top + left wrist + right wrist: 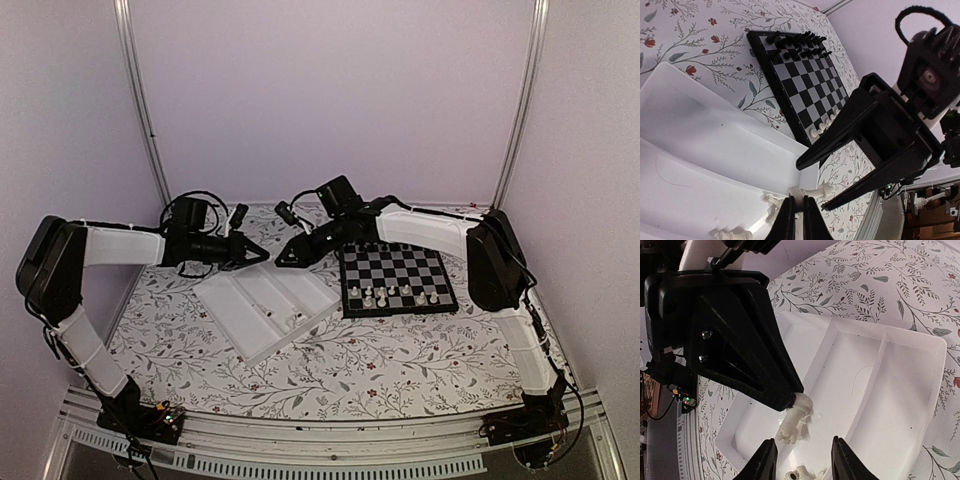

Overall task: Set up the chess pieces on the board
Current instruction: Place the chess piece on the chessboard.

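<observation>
Top view: a table (200, 370) under a cloth printed with leafy sprigs and small red flowers stands between plain lilac walls (330, 100), with metal frame posts (140, 100) at the back corners. The board (400, 272) lies right of centre. The black chessmen (390, 246) line its far side and the white chess pieces (395, 296) on it stand in its near rows. A white tray (240, 310) lies tilted just left of the board. The left gripper (258, 255) and right gripper (285, 258) meet tip to tip above the tray's far end, too small here to read

Left wrist view: the left gripper's fingers (789, 220) stand narrow, almost closed, on one end of a white piece (815, 191) held in the air above the tray. The right gripper's jaws spread in a wide V above it. Other white pieces (732, 234) lie loose in the tray nearby, which the top view barely shows

Right wrist view: the right gripper's fingers (766, 460) are wide apart and hold nothing. Between and beyond them, the left gripper's tip touches the white piece's rounded head, with the piece held clear of the tray floor
</observation>
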